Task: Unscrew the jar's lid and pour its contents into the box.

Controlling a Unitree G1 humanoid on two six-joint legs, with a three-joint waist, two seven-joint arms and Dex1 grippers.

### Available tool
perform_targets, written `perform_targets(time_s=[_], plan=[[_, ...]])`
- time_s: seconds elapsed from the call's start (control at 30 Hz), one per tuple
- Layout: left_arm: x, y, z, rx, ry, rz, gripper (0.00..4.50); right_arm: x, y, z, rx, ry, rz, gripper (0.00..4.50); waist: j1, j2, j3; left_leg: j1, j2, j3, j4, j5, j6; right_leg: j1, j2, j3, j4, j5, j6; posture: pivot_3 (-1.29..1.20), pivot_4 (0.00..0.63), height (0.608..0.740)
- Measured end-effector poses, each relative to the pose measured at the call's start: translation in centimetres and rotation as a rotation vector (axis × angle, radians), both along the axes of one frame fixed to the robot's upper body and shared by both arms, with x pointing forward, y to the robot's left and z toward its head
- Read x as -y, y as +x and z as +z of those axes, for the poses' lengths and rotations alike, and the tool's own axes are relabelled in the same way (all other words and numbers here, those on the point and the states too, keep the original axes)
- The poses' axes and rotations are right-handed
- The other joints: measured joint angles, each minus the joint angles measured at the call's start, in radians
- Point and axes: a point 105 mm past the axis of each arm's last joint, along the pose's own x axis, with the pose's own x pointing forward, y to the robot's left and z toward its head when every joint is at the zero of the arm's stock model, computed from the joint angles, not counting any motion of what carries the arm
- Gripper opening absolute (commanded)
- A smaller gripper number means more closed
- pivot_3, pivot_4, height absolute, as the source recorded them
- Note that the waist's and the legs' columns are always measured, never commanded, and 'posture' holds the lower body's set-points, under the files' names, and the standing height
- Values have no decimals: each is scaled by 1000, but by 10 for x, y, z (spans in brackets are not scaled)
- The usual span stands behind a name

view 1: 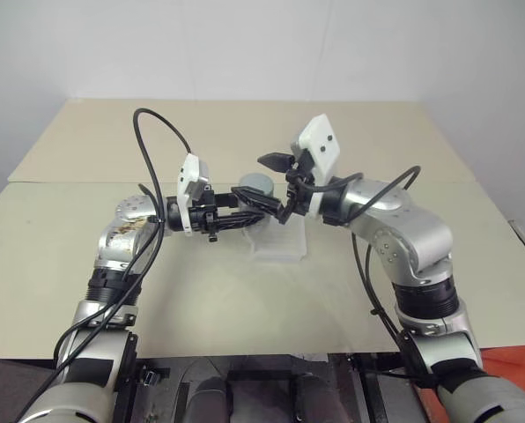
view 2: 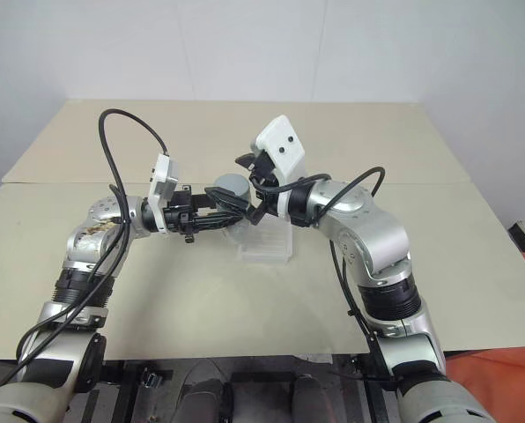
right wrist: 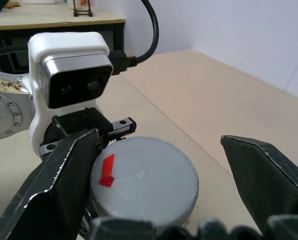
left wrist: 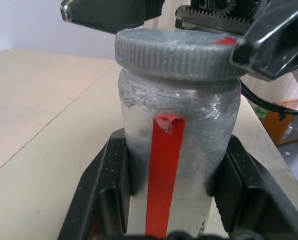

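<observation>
Above the box [view 1: 278, 244], left hand [view 1: 261, 204] clamps the jar [left wrist: 176, 145] — lid [left wrist: 176, 52] on.

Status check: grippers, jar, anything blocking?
Left gripper shut on silvery-grey labelled jar, held above clear plastic box. Right gripper open, straddling round grey lid, still on. Nothing blocking.

grey lid [right wrist: 145, 176] (red mark on top) between wide-spread right gripper [right wrist: 159, 170] fingers — left wrist camera [right wrist: 71, 70] behind
</observation>
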Motion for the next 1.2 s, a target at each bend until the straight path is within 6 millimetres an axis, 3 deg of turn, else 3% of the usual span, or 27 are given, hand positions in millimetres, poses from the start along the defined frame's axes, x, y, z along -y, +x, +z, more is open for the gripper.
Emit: perform_targets(time_s=[0.7, 0.83, 1.2], plan=[[-11, -1, 0, 2, 23, 45, 1861, 26, -6, -1, 10, -47, 13, 4486, 0, 0, 0, 0, 0, 0, 0, 0, 0, 0, 0, 0, -2, 0, 0, 0, 150, 740], [-17, -8, 5, 18, 7, 19, 1861, 80, 19, 7, 11, -4, -226, 4486, 6, 0, 0, 0, 0, 0, 0, 0, 0, 0, -1, 0, -3, 0, 0, 0, 150, 740], [-14, -8, 8, 28, -7, 20, 1861, 74, 11, 9, 11, 11, -192, 4486, 0, 0, 0, 0, 0, 0, 0, 0, 0, 0, 0, 0, -2, 0, 0, 0, 150, 740]])
